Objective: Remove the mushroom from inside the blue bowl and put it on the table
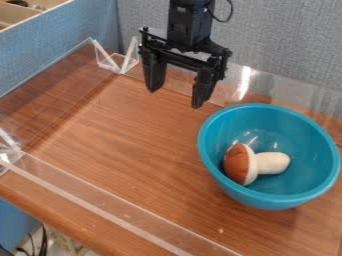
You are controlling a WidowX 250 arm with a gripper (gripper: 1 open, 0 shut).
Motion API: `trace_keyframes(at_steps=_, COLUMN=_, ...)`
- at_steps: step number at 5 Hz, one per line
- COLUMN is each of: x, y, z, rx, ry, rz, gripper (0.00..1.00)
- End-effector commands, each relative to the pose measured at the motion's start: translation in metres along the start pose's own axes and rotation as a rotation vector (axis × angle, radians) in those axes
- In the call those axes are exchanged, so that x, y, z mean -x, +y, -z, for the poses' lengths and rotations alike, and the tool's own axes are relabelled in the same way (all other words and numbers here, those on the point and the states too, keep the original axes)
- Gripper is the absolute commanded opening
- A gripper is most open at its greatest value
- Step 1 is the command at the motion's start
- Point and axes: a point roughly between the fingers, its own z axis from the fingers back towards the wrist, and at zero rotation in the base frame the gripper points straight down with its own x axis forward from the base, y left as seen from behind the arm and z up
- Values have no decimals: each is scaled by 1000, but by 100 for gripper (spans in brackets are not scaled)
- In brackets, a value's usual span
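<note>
Step in hand: we judge that we are at the very start, in the approach; the mushroom (251, 161) is not yet taken out.
Pincer: our pincer (178, 92) points down and its two black fingers stand wide apart, with nothing between them.
Pincer place: it hangs above the table (120, 160), near the far edge, close to the clear wall there.
Mushroom: it lies on its side on the bottom of the blue bowl (314, 175), the brown cap to the left and the cream stem to the right.
Bowl: it stands near the right edge of the table, towards the near right corner.
Mushroom relative to pincer: it is well apart from the pincer, nearer to us and more to the right, and lower.
Next move: we think the pincer must travel over the bowl, go down inside the rim without touching it, and close on the mushroom.
</note>
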Motion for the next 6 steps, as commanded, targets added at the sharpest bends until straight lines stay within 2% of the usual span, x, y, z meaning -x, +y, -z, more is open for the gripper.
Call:
trace_keyframes(at_steps=1, x=-3, y=-17, z=3, rx=3, ry=-2, rz=77, gripper=100)
trace_keyframes(at_steps=2, x=-8, y=-39, z=8, rx=7, ry=-1, rz=169, gripper=100)
trace_keyframes(at_steps=3, x=-10, y=-74, z=17, rx=7, ry=-6, rz=296, gripper=100)
trace_keyframes(at_steps=4, x=-18, y=-116, z=30, rx=-6, ry=-19, rz=451, gripper=100)
trace_keyframes(at_steps=5, x=-25, y=-132, z=49, rx=-12, ry=-6, rz=484, gripper=100)
trace_keyframes(at_steps=6, x=-31, y=-131, z=59, rx=-20, ry=12, rz=472, gripper=100)
